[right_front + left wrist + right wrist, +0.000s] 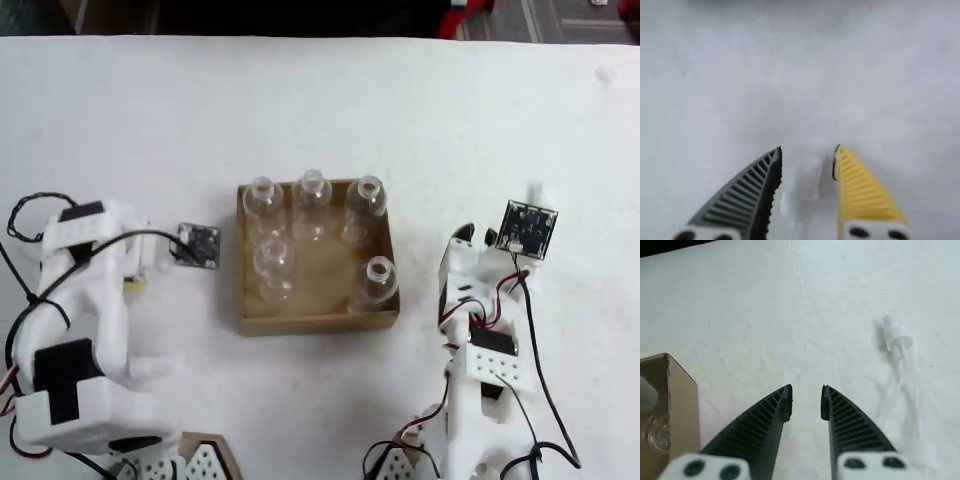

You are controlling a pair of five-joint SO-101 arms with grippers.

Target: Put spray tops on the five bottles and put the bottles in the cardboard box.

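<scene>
text: none legible | labels: none | numbers: none

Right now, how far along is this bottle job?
Done: all five bottles stand in the cardboard box. In hand: nothing is gripped; a white spray top lies between the fingers of the open left gripper. Left: the bottles seem to have no tops on, and loose spray tops lie by the open right gripper.

1. The left arm (85,330), at the lower left, and the right arm (485,350), at the lower right, are chunky white plastic with black motor blocks.
2. Black cables (30,215) loop over the left arm; red and black wires (480,310) run along the right.
3. The left gripper (807,150) has one ribbed dark grey finger (747,195) and one yellow finger (857,190).
4. The right gripper (806,389) has two ribbed black fingers (757,427) on white mounts with screw holes.
</scene>
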